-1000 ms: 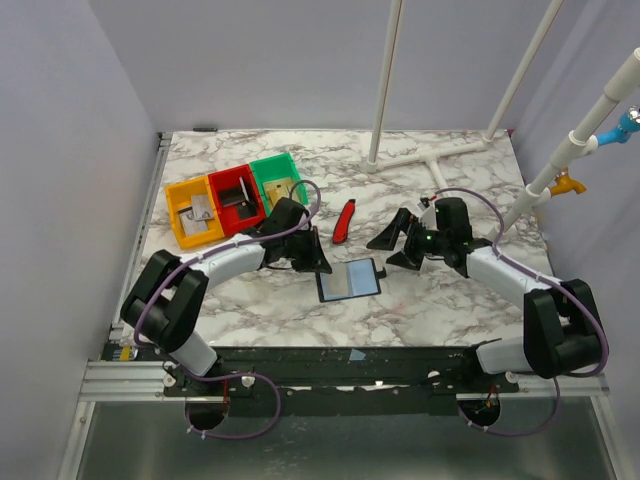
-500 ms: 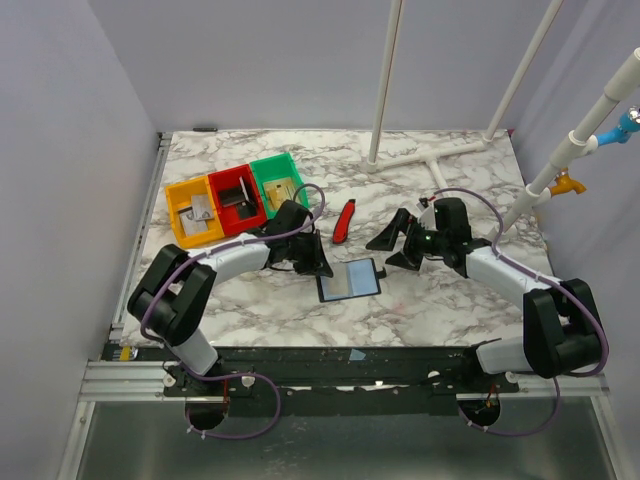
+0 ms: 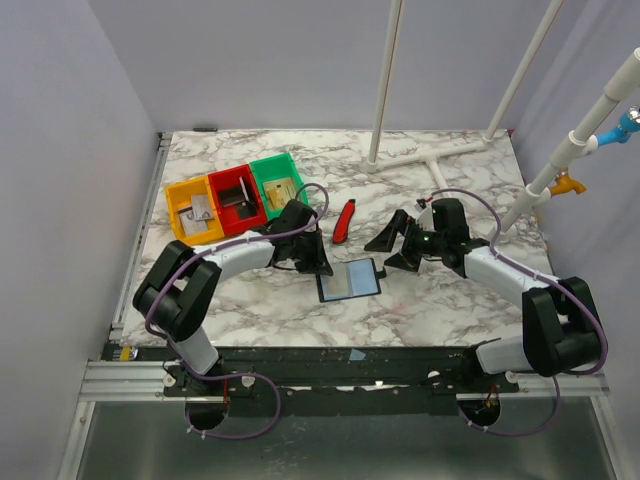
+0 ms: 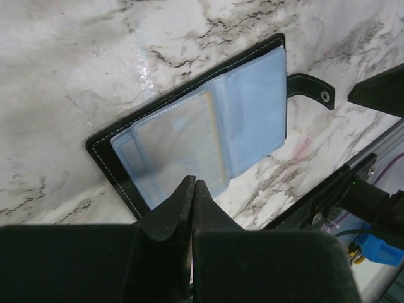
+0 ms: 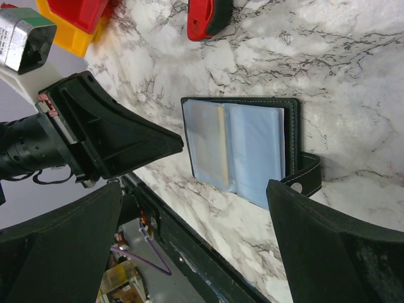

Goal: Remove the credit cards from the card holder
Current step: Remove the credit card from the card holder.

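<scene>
The black card holder (image 3: 348, 281) lies open and flat on the marble table, its bluish-grey pockets facing up. It also shows in the left wrist view (image 4: 252, 107) and the right wrist view (image 5: 252, 148). A tan-edged credit card (image 4: 180, 136) sits in its pocket, and its edge shows in the right wrist view (image 5: 221, 145). My left gripper (image 3: 322, 264) is shut and empty, with its tip (image 4: 194, 184) just above the holder's left edge. My right gripper (image 3: 390, 250) is open and empty, just right of the holder by its snap strap (image 5: 306, 177).
Orange (image 3: 177, 215), red (image 3: 222, 181) and green (image 3: 262, 166) bins stand at the back left; the green one holds a tan card (image 3: 281, 190), the orange one greyish pieces (image 3: 201, 212). A red-and-black tool (image 3: 343, 220) lies behind the holder. The table's front edge (image 3: 350, 345) is near.
My left arm has crept a little to the right, its shut tip staying at the holder's left edge. My right gripper has shifted slightly left. The holder has not moved.
</scene>
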`<state>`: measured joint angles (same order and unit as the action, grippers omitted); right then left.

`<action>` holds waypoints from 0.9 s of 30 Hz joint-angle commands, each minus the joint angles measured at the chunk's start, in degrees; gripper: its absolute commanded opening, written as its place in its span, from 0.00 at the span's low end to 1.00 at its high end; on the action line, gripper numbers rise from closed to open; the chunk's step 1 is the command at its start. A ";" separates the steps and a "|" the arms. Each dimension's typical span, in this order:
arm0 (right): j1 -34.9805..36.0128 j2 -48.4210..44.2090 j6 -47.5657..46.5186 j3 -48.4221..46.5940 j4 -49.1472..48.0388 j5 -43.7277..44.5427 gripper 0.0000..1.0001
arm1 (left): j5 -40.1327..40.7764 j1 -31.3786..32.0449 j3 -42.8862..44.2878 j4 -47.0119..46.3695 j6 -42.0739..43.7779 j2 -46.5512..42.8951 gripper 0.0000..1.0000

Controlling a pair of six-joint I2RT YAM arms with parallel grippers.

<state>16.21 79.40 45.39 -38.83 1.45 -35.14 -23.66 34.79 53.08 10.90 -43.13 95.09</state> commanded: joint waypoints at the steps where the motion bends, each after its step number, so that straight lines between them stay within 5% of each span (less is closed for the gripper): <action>1: 0.57 0.41 -0.66 -0.82 -0.01 1.36 1.00 | 5.32 0.83 1.41 2.69 0.45 1.00 0.00; 27: 5.38 -3.19 -3.84 -2.68 5.67 10.22 1.00 | 3.76 4.52 6.18 0.41 -1.58 8.77 0.00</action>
<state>19.33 77.62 43.72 -39.13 4.08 -29.76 -19.73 38.85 57.34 12.05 -44.29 102.04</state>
